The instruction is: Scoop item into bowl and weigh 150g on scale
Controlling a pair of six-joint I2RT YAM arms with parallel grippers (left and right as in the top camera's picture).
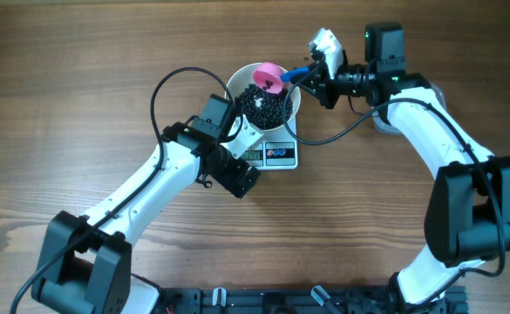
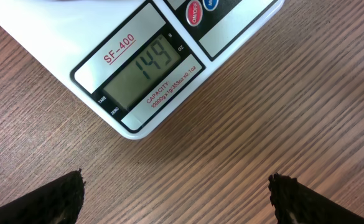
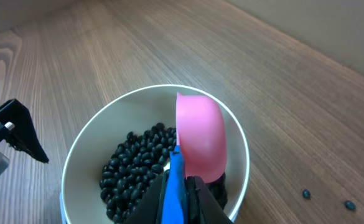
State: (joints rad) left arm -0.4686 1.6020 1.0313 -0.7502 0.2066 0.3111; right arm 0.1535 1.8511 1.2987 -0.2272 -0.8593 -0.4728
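Note:
The white bowl [image 1: 242, 83] stands on the scale [image 1: 282, 155] and holds a heap of black beans, the item [image 1: 266, 106]. My right gripper [image 1: 311, 80] is shut on the blue handle [image 3: 175, 186] of a pink scoop [image 3: 200, 137], which hangs over the bowl's [image 3: 94, 134] right side above the beans [image 3: 138, 162], its rounded back toward the wrist camera. My left gripper [image 1: 235, 177] hovers over bare table in front of the scale [image 2: 138, 68], open wide with nothing between its fingertips [image 2: 63, 199]. The display shows 149.
Two stray beans [image 3: 307, 195] lie on the wood to the right of the bowl. A black cable [image 1: 172, 87] loops left of the bowl. Part of a clear container [image 1: 438, 92] shows behind the right arm.

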